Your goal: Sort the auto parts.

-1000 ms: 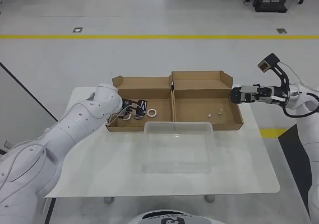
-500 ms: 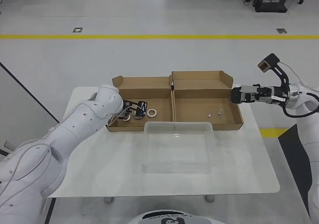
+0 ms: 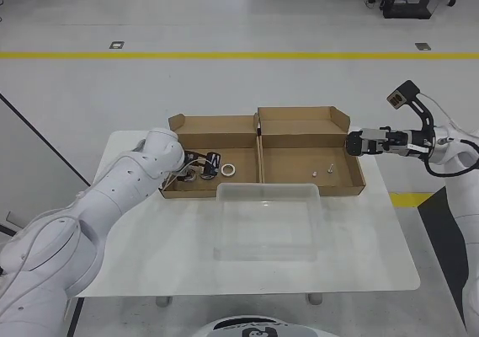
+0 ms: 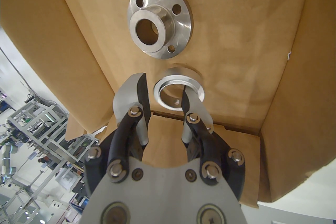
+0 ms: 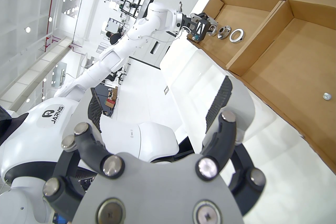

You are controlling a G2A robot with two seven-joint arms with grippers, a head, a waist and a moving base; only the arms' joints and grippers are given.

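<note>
Jaws of the left gripper (image 4: pixel 162 97) are standing spread astride one wall of the steel ring (image 4: pixel 179 75) in the left box (image 3: pixel 214 126), the arm having edged slightly closer, and the ring has just been let go, while the right gripper (image 3: pixel 353 143) is waiting spread beside the right box (image 3: pixel 298 126).

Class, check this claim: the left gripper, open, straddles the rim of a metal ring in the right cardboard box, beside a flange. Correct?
Wrong box. The left gripper, open, straddles the rim of a metal ring in the left cardboard box, beside a flange; the top view shows it.
</note>
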